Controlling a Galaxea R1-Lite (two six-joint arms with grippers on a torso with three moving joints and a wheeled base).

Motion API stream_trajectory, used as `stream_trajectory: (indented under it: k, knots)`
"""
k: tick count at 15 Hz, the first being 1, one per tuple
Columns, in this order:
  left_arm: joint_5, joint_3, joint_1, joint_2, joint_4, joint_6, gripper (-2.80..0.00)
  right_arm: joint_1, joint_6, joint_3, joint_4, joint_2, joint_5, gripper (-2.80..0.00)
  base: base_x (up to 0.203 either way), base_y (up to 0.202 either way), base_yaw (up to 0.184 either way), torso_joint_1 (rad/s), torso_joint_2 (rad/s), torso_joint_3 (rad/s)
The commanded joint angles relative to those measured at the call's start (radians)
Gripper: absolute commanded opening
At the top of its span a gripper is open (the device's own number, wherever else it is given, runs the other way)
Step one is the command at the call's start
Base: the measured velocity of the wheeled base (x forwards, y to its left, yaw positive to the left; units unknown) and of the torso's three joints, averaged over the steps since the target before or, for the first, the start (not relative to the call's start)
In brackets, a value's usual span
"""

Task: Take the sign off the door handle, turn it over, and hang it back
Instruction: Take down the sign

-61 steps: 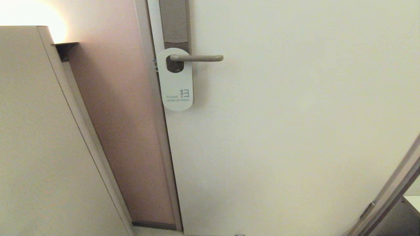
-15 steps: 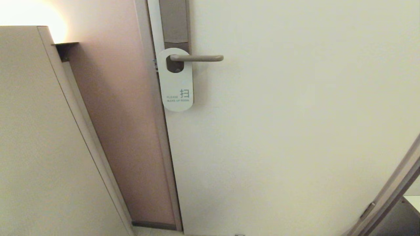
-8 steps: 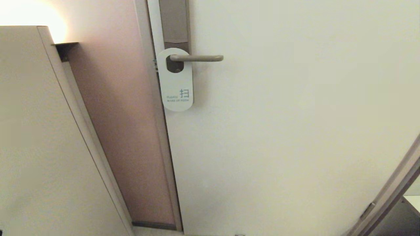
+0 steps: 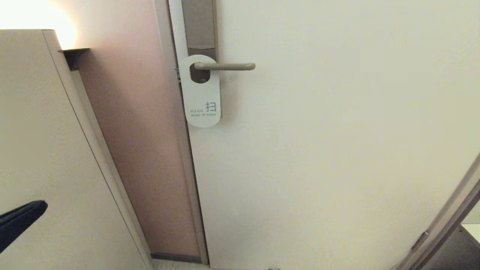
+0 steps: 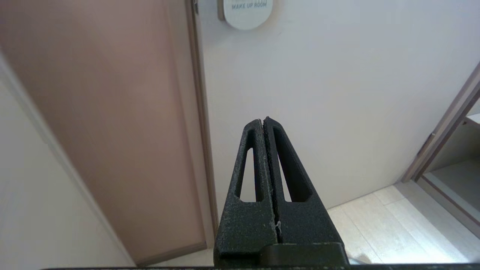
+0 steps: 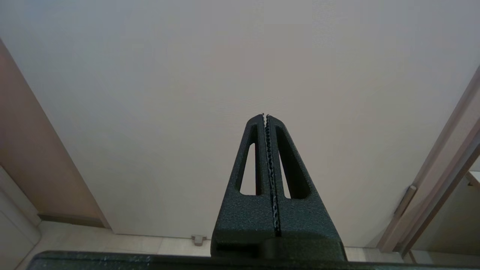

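Now my left pincer [image 4: 39,205] has come up into the head view at the lower left edge, where a second ago nothing of it showed; its dark tip pokes in over the pale panel [image 4: 37,142] on that side. From its own wrist camera I see the left pincer [image 5: 264,122] pressed fully together, holding nothing, pointing at the white door [image 5: 337,93] well below the sign's [image 5: 246,15] rounded lower end. My right pincer [image 6: 265,117] is out of the head view; its wrist camera shows it also squeezed tight and empty, aimed at bare door [image 6: 225,75], with pale floor [image 6: 150,243] below.

Further off, everything else sits just as before. Pinkish wall strip [image 4: 142,150] runs beside the door frame [image 4: 187,168]. Up on the door, the sign [image 4: 201,101] hangs from the door handle [image 4: 228,66], the lever passing through its round hole, white face out with blue lettering near its bottom. Behind it is the tall grey-brown plate [image 4: 198,26]. A glow of lamp light [image 4: 33,15] sits at the far upper left.
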Motion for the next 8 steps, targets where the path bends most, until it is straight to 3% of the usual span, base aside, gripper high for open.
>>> stream_trajectory:
  k: [1,4,8]
  knots:
    - [0.000,-0.014,-0.005,0.151,-0.052,-0.001,-2.80,0.000,0.000,0.000,0.000,0.002,-0.001,-2.80,0.000,0.000,0.000,0.000,0.00,0.000]
    - [0.001,-0.080,0.006,0.326,-0.153,0.002,-2.80,0.000,0.000,0.000,0.000,0.000,-0.001,-2.80,0.000,0.000,0.000,0.000,0.00,0.000]
    - [0.003,-0.232,0.077,0.540,-0.230,0.009,-2.80,0.000,0.000,0.000,0.000,0.001,0.000,-2.80,0.000,0.000,0.000,0.000,0.00,0.000]
